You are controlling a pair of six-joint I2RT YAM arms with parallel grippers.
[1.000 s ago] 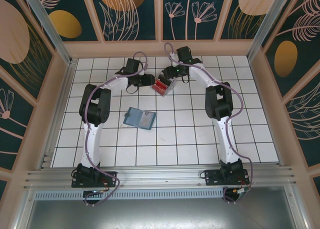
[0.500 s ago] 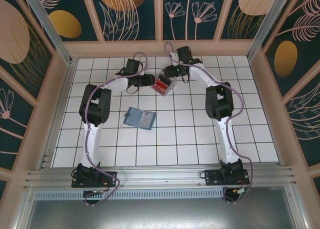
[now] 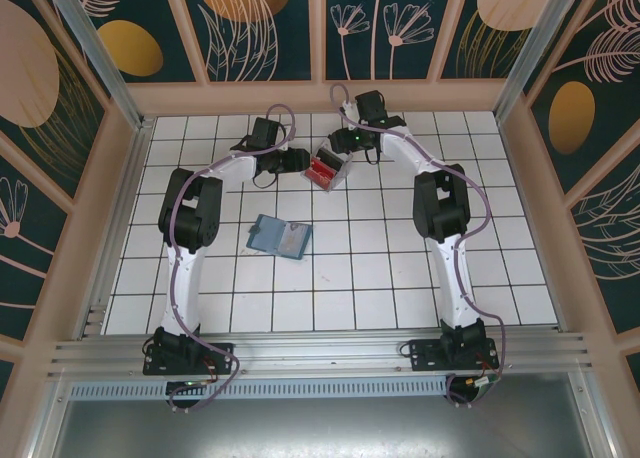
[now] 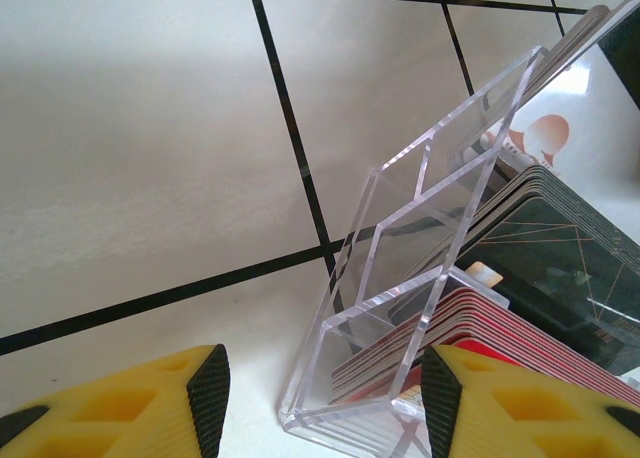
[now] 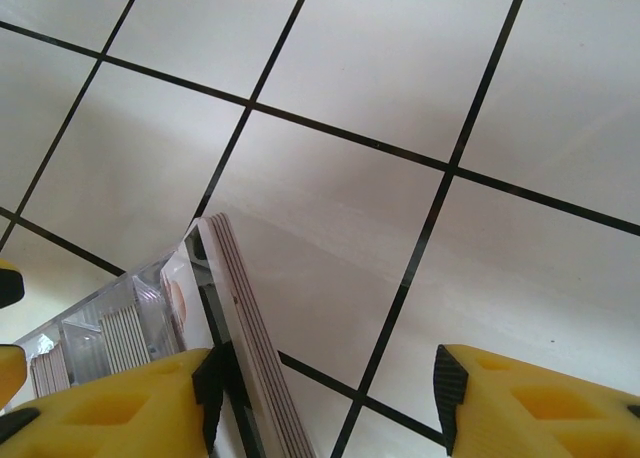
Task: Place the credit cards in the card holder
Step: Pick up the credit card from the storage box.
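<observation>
The credit cards stand as a mostly red stack in a small clear tray at the back middle of the tiled table. In the left wrist view, red cards, a dark card and a pale card lean inside the tilted tray. My left gripper is open with the tray's near corner between its fingers. My right gripper is open too, and a stack of pale cards leans beside its left pad. The teal card holder lies flat in front of the left arm.
Both grippers meet at the tray from either side near the back wall. White tiles stretch between the wallet and the right arm. The clear tray shows at the lower left of the right wrist view.
The right arm has edged very slightly; the left arm, the tray and the card holder have not moved.
</observation>
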